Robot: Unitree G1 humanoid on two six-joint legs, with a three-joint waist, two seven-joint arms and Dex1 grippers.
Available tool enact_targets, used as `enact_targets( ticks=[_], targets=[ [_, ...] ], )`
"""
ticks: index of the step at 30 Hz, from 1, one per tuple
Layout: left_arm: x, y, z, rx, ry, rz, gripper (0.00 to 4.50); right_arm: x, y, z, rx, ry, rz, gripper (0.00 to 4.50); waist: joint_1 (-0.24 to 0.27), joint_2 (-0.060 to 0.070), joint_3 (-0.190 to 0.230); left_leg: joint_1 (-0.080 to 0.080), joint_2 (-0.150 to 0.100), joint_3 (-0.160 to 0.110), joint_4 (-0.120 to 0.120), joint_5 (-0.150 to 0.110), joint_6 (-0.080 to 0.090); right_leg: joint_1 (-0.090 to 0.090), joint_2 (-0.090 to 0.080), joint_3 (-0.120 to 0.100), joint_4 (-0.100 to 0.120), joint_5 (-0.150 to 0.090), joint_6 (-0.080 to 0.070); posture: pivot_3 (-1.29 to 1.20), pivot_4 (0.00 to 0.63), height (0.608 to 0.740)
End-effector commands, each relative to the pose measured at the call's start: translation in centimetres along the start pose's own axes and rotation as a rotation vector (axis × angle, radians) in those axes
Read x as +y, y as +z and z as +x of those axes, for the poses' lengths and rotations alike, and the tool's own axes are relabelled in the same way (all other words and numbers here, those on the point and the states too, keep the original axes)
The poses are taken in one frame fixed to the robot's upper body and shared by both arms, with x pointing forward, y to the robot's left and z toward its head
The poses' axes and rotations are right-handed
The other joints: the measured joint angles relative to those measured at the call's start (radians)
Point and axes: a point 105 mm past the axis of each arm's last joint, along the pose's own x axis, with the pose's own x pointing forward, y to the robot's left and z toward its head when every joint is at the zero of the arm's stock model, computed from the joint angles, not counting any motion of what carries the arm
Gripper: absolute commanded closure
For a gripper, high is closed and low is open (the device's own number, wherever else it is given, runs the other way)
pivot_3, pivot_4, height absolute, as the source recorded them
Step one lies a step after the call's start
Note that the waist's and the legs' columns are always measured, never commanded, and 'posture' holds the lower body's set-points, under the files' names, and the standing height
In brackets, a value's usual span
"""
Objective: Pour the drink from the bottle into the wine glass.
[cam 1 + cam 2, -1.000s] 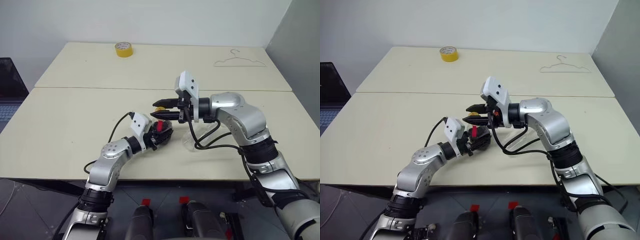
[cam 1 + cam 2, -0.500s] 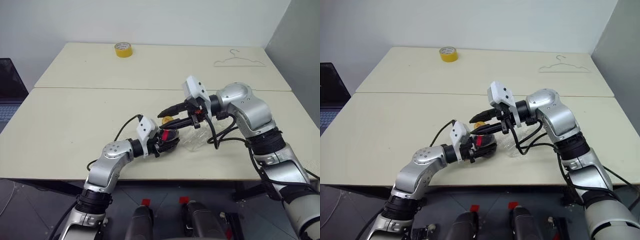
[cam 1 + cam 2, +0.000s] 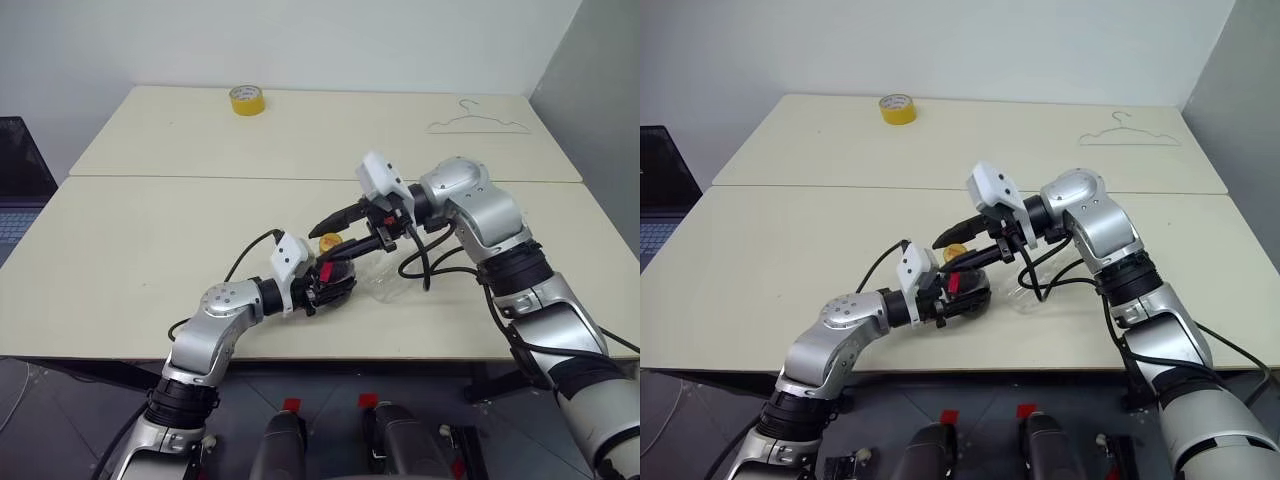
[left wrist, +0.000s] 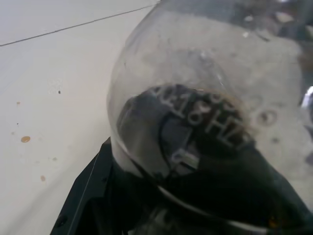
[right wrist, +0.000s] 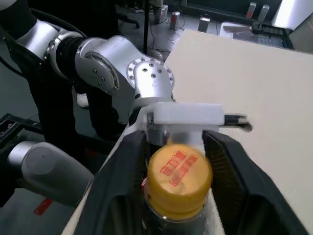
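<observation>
A: Left eye view first. Bottle?

B: Seeing bottle [image 3: 342, 280] clamped in left gripper [image 3: 318, 288], low over the table [image 3: 120, 250]. Yellow cap [image 3: 330, 241] on. Right gripper [image 3: 338, 233] at the cap, fingers apart, one either side.

A: Wine glass?

B: Something clear just beside the bottle, on the right arm's side, probably the wine glass [image 3: 386, 286]. Too faint to say upright or tipped, and partly behind the right gripper's lower finger. No dark liquid visible in it.

A: Right eye view?

B: Same layout. Tape roll [image 3: 898, 107] and hanger [image 3: 1130, 135] well beyond the bottle, not involved.

A: Left wrist view?

B: Up close on the bottle's rounded body, something dark inside, likely the drink [image 4: 146, 127]. Neck and cap cut off. Black finger [image 4: 93, 196] pressed against the bottle wall.

A: Right wrist view?

B: Looking down on the cap from above, fingers [image 5: 122, 181] flanking it, not closed. Can't tell whether touching the cap or just clear of it.

A: Progress?

B: Early, by my read. Bottle picked up, cap not off, nothing poured. Left to do: grip cap, unscrew, tilt bottle over glass.
</observation>
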Motion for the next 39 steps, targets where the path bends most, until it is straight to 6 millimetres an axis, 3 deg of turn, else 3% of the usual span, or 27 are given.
enact_targets(
  ticks=[1,4,5,9,15,20,27,39],
  targets=[
    [0.4,2.4,0.1,-0.074,0.021,0.085,1.98,0.2,0.7,-0.3,-0.01,0.013,-0.008,1.22,0.001,0.0,0.0,0.0,0.0,0.0,0.0,0.0,0.0,0.0,0.0,0.0,0.0,0.0,0.0,0.0,0.15,0.74],
    [0.8,2.5,0.2,-0.077,0.042,0.095,1.98,0.1,1.0,-0.4,-0.025,-0.002,-0.003,0.16,0.001,0.0,0.0,0.0,0.0,0.0,0.0,0.0,0.0,0.0,0.0,0.0,0.0,0.0,0.0,0.0,0.15,0.74],
    [0.9,2.6,0.2,-0.081,0.05,0.098,1.98,0.1,1.2,-0.5,-0.035,-0.01,0.0,0.04,0.001,0.0,0.0,0.0,0.0,0.0,0.0,0.0,0.0,0.0,0.0,0.0,0.0,0.0,0.0,0.0,0.15,0.74],
    [1.7,2.5,0.2,-0.08,0.095,0.115,1.98,-0.5,2.3,-1.1,-0.086,-0.066,-0.005,0.04,0.001,0.0,0.0,0.0,0.0,0.0,0.0,0.0,0.0,0.0,0.0,0.0,0.0,0.0,0.0,0.0,0.15,0.74],
    [3.1,2.2,0.2,-0.084,0.21,0.122,1.98,-3.0,4.2,-3.4,-0.226,-0.365,0.037,0.04,0.001,0.0,0.0,0.0,0.0,0.0,0.0,0.0,0.0,0.0,0.0,0.0,0.0,0.0,0.0,0.0,0.15,0.74],
    [3.8,2.4,0.6,-0.124,0.31,0.099,1.98,-3.7,5.4,-3.6,-0.37,-0.568,0.147,0.04,0.002,0.0,0.0,-0.001,0.0,0.0,0.0,0.0,0.0,0.0,0.0,0.0,0.0,0.0,0.0,0.0,0.15,0.74],
    [5.0,2.8,1.1,-0.167,0.431,0.086,1.98,-4.8,4.9,-3.3,-0.39,-0.87,0.273,0.04,0.002,0.0,0.0,0.0,0.0,0.0,0.001,0.0,0.0,0.0,0.0,0.001,0.002,0.001,0.0,0.0,0.15,0.74],
    [5.5,2.5,1.9,-0.17,0.483,0.057,1.98,-4.6,2.5,-0.2,-0.285,-1.023,0.347,0.04,0.002,0.0,0.0,0.0,0.0,0.0,0.001,0.0,0.0,0.0,0.0,0.001,0.001,0.001,0.0,0.0,0.15,0.74]
  ],
)
